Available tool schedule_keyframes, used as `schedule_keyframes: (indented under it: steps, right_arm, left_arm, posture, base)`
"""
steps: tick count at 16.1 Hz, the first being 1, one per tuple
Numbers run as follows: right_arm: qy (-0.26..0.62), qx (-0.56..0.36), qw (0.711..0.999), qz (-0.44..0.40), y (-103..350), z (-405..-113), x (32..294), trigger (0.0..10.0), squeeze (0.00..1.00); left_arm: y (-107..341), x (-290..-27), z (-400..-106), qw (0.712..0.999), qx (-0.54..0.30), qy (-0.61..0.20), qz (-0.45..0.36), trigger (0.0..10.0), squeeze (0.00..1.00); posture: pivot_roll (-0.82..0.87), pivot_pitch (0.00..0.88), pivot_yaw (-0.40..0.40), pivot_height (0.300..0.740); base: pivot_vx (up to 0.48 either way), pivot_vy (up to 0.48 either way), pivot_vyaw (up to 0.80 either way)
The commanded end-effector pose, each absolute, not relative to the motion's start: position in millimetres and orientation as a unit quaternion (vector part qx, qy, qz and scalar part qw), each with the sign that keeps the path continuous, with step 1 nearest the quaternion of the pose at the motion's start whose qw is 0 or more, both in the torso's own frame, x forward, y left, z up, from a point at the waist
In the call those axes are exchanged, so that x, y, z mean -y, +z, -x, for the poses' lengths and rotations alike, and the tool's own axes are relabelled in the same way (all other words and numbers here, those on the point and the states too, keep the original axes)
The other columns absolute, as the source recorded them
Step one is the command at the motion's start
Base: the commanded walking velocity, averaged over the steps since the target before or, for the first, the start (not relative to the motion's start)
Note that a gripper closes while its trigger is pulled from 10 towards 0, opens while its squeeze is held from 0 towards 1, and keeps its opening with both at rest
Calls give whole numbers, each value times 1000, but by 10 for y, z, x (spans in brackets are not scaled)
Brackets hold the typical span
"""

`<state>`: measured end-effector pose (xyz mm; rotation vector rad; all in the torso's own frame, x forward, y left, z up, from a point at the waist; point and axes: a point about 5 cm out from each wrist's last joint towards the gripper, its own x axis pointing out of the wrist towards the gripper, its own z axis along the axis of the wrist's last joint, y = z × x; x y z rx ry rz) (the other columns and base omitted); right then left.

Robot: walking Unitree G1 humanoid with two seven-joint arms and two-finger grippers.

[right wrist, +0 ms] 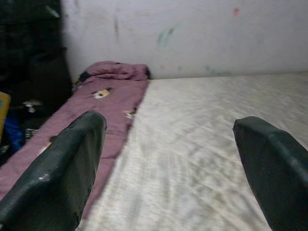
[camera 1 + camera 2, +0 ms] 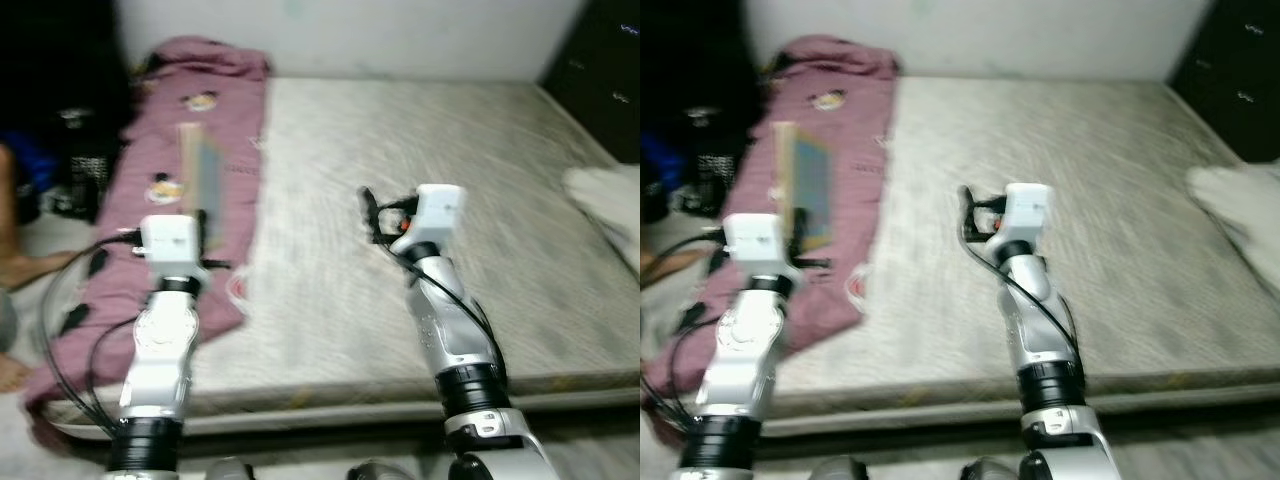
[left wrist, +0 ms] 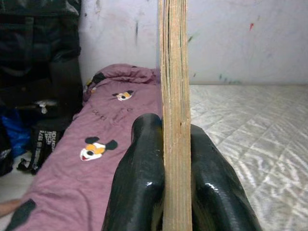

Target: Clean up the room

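My left gripper (image 3: 175, 144) is shut on a thin wooden board (image 2: 805, 185) with a blue face, held upright on edge above the mauve blanket (image 2: 200, 130). In the left wrist view the board (image 3: 174, 96) stands edge-on between the two black fingers (image 3: 139, 183). My right gripper (image 1: 168, 159) is open with nothing between its fingers (image 1: 62, 168), and it hovers over the middle of the bare grey mattress (image 2: 450, 150). The mauve blanket, printed with cartoon mouse faces, lies along the mattress's left side.
A white pillow (image 2: 605, 200) lies at the mattress's right edge. Dark furniture (image 2: 605, 70) stands at the back right. Black and blue bags (image 2: 60, 150) sit on the floor to the left, beside a person's leg (image 2: 15, 260). A white wall (image 2: 350, 35) runs behind.
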<state>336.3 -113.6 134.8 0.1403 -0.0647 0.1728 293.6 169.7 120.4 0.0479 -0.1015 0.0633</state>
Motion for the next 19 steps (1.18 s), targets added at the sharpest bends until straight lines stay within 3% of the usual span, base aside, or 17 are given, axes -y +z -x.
schedule_keyframes:
  steps: [1,5,11,13,15,19]
  right_arm:
    - [71,31,995,-65,1347,-3368,1253,10000,0]
    - [70,32,995,-62,1355,-3376,1267,10000,0]
    - [75,32,995,-61,1360,-3375,1261,10000,0]
    - [73,28,996,-53,1357,-3380,1259,10000,0]
    - [65,25,996,-50,1348,-3384,1265,10000,0]
    - [82,31,995,-39,1321,-3374,1218,10000,0]
  left_arm:
    - [1299,-1599,-2966,997,73,15,-20,10000,0]
    - [1303,-1599,-2970,997,75,19,-16,10000,0]
    - [1293,-1611,-2982,997,76,30,6,10000,0]
    - [1262,-1684,-3013,993,45,99,-55,10000,0]
    - [1288,-1694,-2966,996,80,30,-9,10000,0]
    - [1247,-1777,-2938,995,77,55,-24,10000,0]
  posture:
    - [-80,0,11,740]
    - [-86,0,12,740]
    - [-86,0,12,740]
    - [-89,0,10,740]
    - [-87,0,8,740]
    - [-88,0,6,740]
  base:
    - [0,-480,0]
    - [0,-332,0]
    - [0,0,0]
    - [0,0,0]
    - [0,0,0]
    - [0,0,0]
